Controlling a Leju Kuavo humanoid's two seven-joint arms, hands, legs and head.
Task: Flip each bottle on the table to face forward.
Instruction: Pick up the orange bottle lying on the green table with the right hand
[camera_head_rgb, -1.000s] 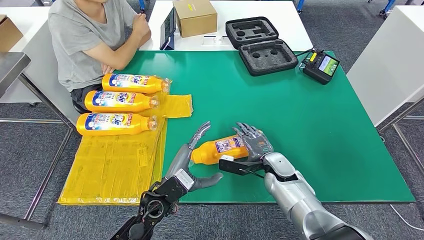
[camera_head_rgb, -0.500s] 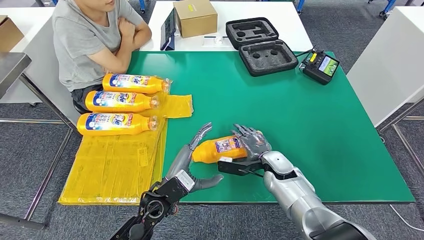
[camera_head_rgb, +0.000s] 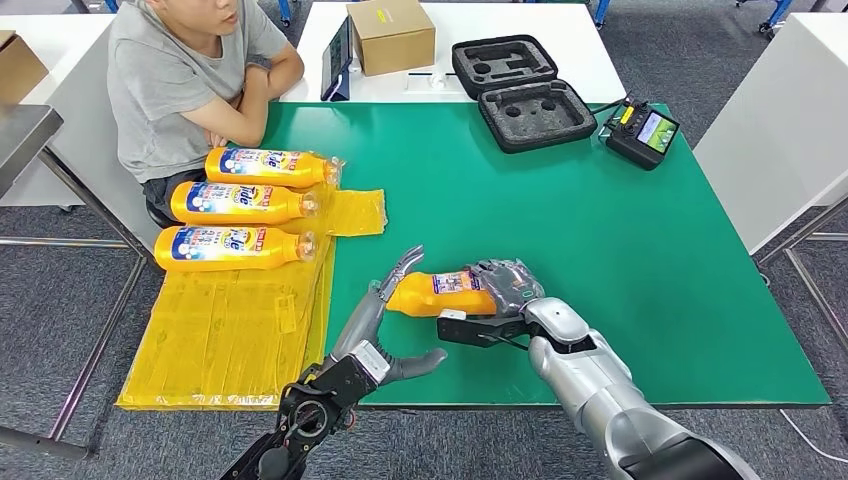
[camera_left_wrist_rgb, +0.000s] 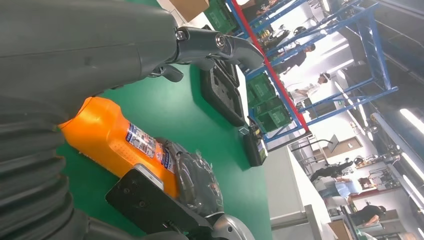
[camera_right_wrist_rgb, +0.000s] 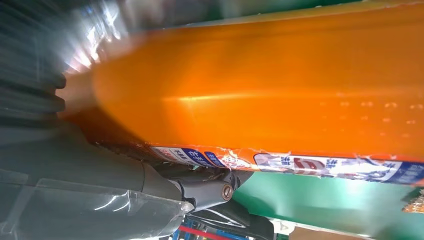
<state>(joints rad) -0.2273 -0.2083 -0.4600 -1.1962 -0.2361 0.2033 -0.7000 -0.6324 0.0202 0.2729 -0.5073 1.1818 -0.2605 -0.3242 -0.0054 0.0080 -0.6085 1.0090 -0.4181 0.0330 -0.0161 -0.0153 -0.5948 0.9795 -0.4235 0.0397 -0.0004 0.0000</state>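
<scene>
- The orange bottle (camera_head_rgb: 441, 294) lay on its side near the bench's (camera_head_rgb: 640, 260) front edge, gripped at its base by the right hand (camera_head_rgb: 505, 287)
- The left hand (camera_head_rgb: 385, 325) was beside its neck, fingers (camera_head_rgb: 404, 265) spread, holding nothing
- Open green bench stretched to the right

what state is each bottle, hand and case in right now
bottle: on its side, gripped at its base end
right hand: holds the bottle
left hand: open, beside the bottle's neck
three bottles: lying label-up on yellow sheet
black case: lid open

bottle (camera_head_rgb: 440, 294) between hands; three bottles (camera_head_rgb: 240, 208) left
</scene>
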